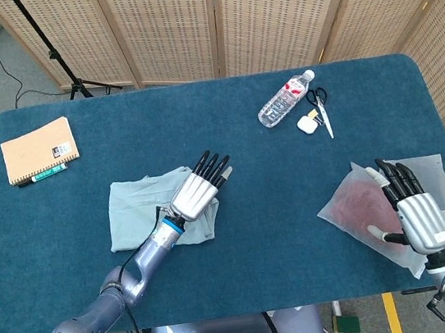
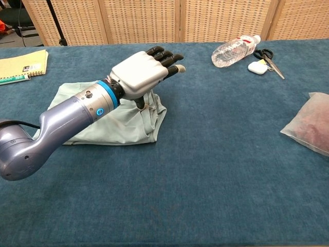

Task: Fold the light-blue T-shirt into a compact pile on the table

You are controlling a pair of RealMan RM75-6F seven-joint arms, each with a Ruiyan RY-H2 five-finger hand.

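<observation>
The light-blue T-shirt (image 1: 142,212) lies folded on the table's (image 1: 228,145) left half. The left hand (image 1: 199,189) hovers over its right edge, fingers extended and holding nothing, thumb pointing down toward the cloth. The right hand (image 1: 411,208) hovers spread above a plastic bag (image 1: 352,204).

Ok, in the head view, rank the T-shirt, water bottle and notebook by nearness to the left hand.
From the left hand:
1. T-shirt, directly under and to its left.
2. Water bottle, far side, to the right.
3. Notebook, far left corner.
</observation>
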